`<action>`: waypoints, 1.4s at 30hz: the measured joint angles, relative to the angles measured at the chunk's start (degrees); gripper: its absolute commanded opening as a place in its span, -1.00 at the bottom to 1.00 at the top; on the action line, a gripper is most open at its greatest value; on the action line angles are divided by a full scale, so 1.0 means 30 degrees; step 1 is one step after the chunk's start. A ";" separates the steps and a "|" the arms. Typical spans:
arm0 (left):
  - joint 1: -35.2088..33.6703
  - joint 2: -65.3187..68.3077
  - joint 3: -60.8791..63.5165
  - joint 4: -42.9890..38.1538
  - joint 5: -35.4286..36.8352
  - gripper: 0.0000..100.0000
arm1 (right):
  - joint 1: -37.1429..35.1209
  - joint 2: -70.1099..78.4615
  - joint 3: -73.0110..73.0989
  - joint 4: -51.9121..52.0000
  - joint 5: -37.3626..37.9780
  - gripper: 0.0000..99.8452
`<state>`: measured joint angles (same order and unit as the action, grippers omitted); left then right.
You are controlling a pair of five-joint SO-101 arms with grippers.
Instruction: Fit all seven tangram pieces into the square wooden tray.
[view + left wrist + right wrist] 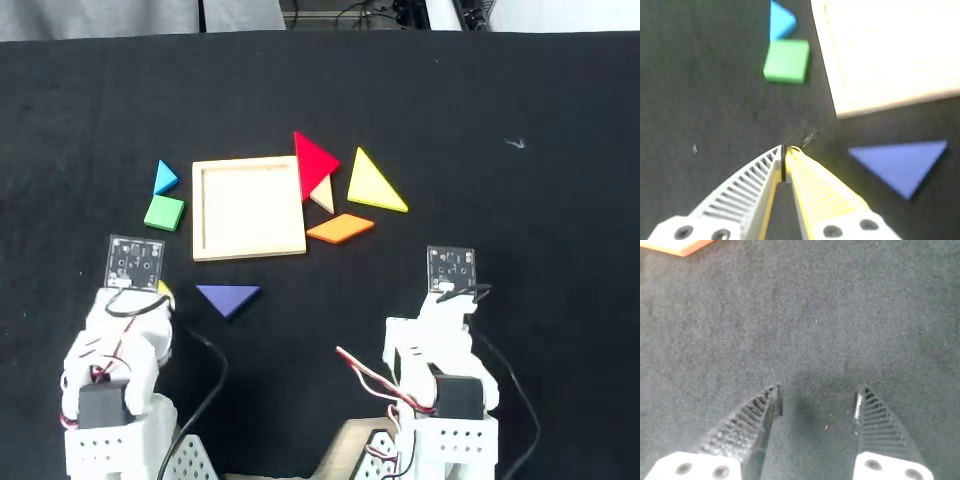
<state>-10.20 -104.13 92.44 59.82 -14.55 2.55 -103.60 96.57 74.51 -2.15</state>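
Observation:
The square wooden tray [200,215] lies empty on the black table, its corner also in the left wrist view [840,107]. A small blue triangle [165,178] [780,20] and a green square [164,212] [786,60] lie left of it. A dark blue triangle [229,297] [900,162] lies in front of it. A red triangle [314,159], a cream triangle [324,194], a yellow triangle [373,182] and an orange parallelogram [340,228] [677,245] lie to its right. My left gripper [785,149] is shut and empty, near the front left. My right gripper [817,392] is open over bare cloth.
Both arm bases stand at the table's front edge, with cables trailing between them. Bare black cloth spreads behind the tray and to the far right.

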 measured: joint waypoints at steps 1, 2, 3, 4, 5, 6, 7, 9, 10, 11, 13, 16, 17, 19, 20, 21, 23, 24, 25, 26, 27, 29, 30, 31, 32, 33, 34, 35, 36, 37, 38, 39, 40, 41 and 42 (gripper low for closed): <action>0.0117 0.0000 0.0000 -0.0615 0.0000 -0.94 | 0.0000 0.0000 0.0000 0.0000 0.0000 -0.53; 0.0176 0.0000 -0.0029 -0.1231 0.0000 -0.93 | 0.0000 0.0000 0.0000 0.0000 0.0000 -0.53; 0.0176 0.0000 -0.0029 -0.1758 0.0000 -0.93 | 0.0000 0.0000 0.0000 0.0000 0.0000 -0.53; 0.0176 0.0000 -0.0029 -0.2286 0.0088 -0.93 | 0.0000 0.0000 0.0000 0.0000 0.0000 -0.53; 0.0264 0.0000 -0.0147 -0.2872 0.0498 -0.93 | 0.0000 0.0000 0.0000 0.0000 0.0000 -0.53; 0.0264 0.0000 -0.0205 -0.3429 0.1114 -0.93 | 0.0000 0.0000 0.0000 0.0000 0.0000 -0.53; 0.0264 0.0000 -0.0264 -0.3868 0.1905 -0.93 | 0.0000 0.0000 0.0000 0.0000 0.0000 -0.53; -0.0176 0.0000 -0.0264 -0.4542 0.3956 -0.93 | 0.0000 0.0000 0.0000 0.0000 0.0000 -0.53; -0.0469 0.0000 -0.0264 -0.4689 0.5011 -0.93 | 0.0000 0.0000 0.0000 -0.0117 0.0000 -0.53; -0.0615 0.0000 -0.0264 -0.4806 0.6125 -0.93 | 0.0000 0.0000 0.0000 -0.0645 0.0000 -0.53; -0.1172 0.0000 -0.0264 -0.4894 0.7941 -0.93 | 0.0000 0.0000 0.0000 -0.2022 0.0000 -0.53; -0.1788 0.0000 -0.0264 -0.4923 0.8527 -0.91 | 0.0117 0.0000 0.0000 -0.4396 0.0000 -0.53; -0.1846 0.0000 -0.0264 -0.4982 0.8586 -0.87 | 0.0117 0.0000 0.0000 -0.5187 0.0000 -0.53; -0.1846 0.0000 -0.0264 -0.5040 0.8674 -0.75 | 0.0088 0.0000 0.0000 -0.6681 0.0000 -0.53; -0.1846 0.0000 -0.0234 -0.5040 0.8674 -0.72 | 0.0088 0.0000 0.0000 -0.7297 0.0000 -0.53; -0.1846 0.0000 -0.0147 -0.5040 0.8674 -0.71 | 0.0088 0.0000 0.0000 -0.7795 0.0000 -0.52; -0.1846 0.0029 -0.0059 -0.5040 0.8410 -0.71 | 0.0088 0.0000 0.0000 -0.8410 0.0000 -0.52; -0.1846 0.0000 -0.0059 -0.5040 0.8264 -0.71 | 0.0088 0.0000 0.0000 -0.8586 0.0000 -0.52; -0.1846 0.0000 -0.0059 -0.4982 0.8117 -0.71 | 0.0147 0.0000 0.0000 -0.8674 0.0000 -0.52; -0.1846 0.0000 -0.0059 -0.4718 0.8000 -0.71 | 0.0440 0.0000 0.0000 -0.8733 0.0029 -0.52; -0.1846 0.0000 -0.0088 -0.4454 0.7941 -0.71 | 0.0879 0.0000 0.0000 -0.8821 0.0264 -0.53; -0.1846 0.0000 -0.0469 -0.3722 0.7941 -0.71 | 0.1875 0.0000 -0.0234 -0.8967 0.1172 -0.53; -0.1846 0.0000 -0.0791 -0.3282 0.7883 -0.71 | 0.2315 0.0000 -0.0557 -0.9055 0.1553 -0.53; -0.1846 0.0000 -0.1172 -0.2842 0.7883 -0.71 | 0.2637 0.0000 -0.0996 -0.9055 0.1905 -0.53; -0.1846 0.0000 -0.1582 -0.2491 0.7824 -0.71 | 0.2901 0.0000 -0.1495 -0.8996 0.2110 -0.53; -0.1846 0.0000 -0.1993 -0.2168 0.7795 -0.71 | 0.3048 0.0000 -0.2081 -0.8762 0.2256 -0.53; -0.1846 0.0000 -0.2432 -0.1875 0.7707 -0.71 | 0.3106 0.0000 -0.2667 -0.8410 0.2315 -0.53; -0.1846 0.0000 -0.2872 -0.1612 0.7443 -0.71 | 0.3136 0.0000 -0.3341 -0.7941 0.2374 -0.53; -0.1846 0.0000 -0.3399 -0.1377 0.7121 -0.70 | 0.3136 0.0000 -0.4073 -0.7502 0.2374 -0.53; -0.1846 0.0000 -0.3927 -0.1172 0.6652 -0.70 | 0.3136 0.0000 -0.4835 -0.7033 0.2432 -0.53; -0.1846 0.0000 -0.4601 -0.1026 0.6330 -0.70 | 0.3106 0.0000 -0.5656 -0.6593 0.2432 -0.53; -0.1846 0.0000 -0.5392 -0.0879 0.5919 -0.70 | 0.3106 0.0000 -0.6505 -0.6125 0.2432 -0.53; -0.1846 0.0000 -0.6330 -0.0733 0.5480 -0.70 | 0.3106 0.0000 -0.7326 -0.5714 0.2432 -0.53; -0.1846 0.0000 -0.7267 -0.0557 0.5099 -0.70 | 0.3106 0.0000 -0.8059 -0.5363 0.2432 -0.53; -0.1846 0.0000 -0.8293 -0.0440 0.4777 -0.70 | 0.3106 0.0000 -0.8791 -0.5040 0.2432 -0.53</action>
<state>-15.74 -104.13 67.56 58.51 -0.22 11.87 -103.60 70.20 59.38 5.14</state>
